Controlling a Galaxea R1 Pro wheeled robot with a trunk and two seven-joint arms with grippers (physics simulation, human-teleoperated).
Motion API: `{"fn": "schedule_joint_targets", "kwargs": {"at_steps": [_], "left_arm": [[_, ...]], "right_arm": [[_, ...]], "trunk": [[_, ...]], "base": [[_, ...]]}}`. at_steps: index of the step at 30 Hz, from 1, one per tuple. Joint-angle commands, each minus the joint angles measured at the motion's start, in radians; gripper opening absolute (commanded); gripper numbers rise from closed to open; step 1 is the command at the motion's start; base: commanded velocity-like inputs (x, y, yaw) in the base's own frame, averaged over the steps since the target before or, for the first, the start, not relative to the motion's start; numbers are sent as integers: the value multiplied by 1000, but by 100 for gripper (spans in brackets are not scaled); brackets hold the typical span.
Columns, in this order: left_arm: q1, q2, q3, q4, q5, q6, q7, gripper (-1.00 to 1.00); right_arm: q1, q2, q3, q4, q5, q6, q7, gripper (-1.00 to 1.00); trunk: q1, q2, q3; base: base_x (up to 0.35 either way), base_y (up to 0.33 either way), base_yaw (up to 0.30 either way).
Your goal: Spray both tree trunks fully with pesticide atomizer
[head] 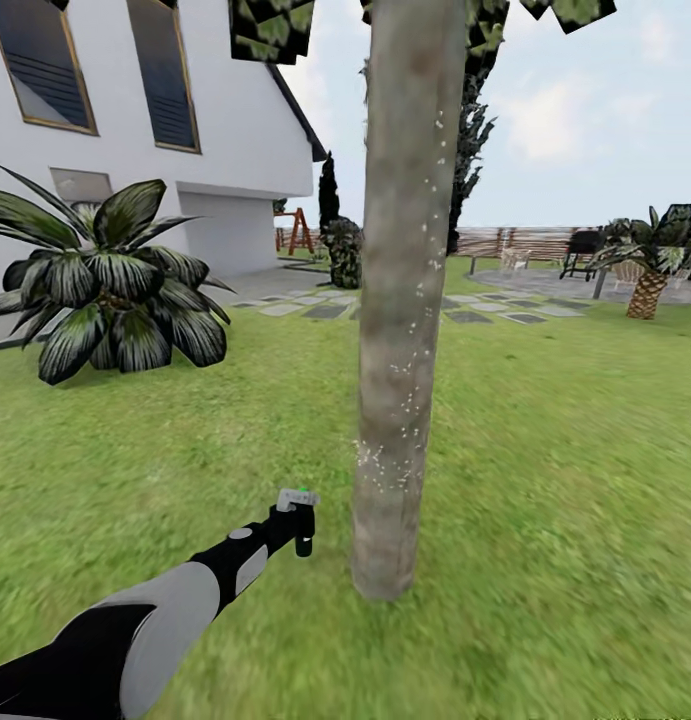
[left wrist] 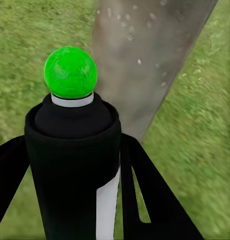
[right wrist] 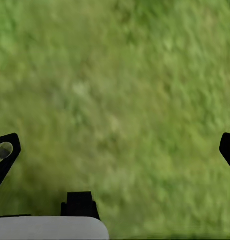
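Our left gripper (left wrist: pixel 75 165), shut tight on the atomizer (left wrist: pixel 71 130), should aim at the bare trunk (head: pixel 400 300) at two o'clock.

My left claw (left wrist: pixel 70 165) is smooth black, and so is the bottle (left wrist: pixel 70 150) in it, with a shiny green ball on top. The tree trunk (head: pixel 400 300) looks rough, grey-brown and speckled white.
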Motion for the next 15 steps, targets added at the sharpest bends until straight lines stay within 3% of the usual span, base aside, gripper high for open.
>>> {"fn": "schedule_joint_targets", "kwargs": {"at_steps": [1,6,11,15], "left_arm": [[-1,0,9,1,-8,-3,-3,-100],[-1,0,9,1,-8,-3,-3,-100],[-1,0,8,1,-8,-3,-3,-100],[-1,-1,9,2,-8,-3,-3,-100]], "right_arm": [[-2,1,7,4,6,-3,-8,100],[-2,1,7,4,6,-3,-8,100],[-2,1,7,4,6,-3,-8,100],[-2,1,7,5,5,-3,-8,100]], "trunk": [[0,-1,-1],[0,-1,-3],[0,-1,-10],[0,-1,-15]], "base": [[109,254,-42],[227,252,-39],[264,245,-165],[87,90,-194]]}}
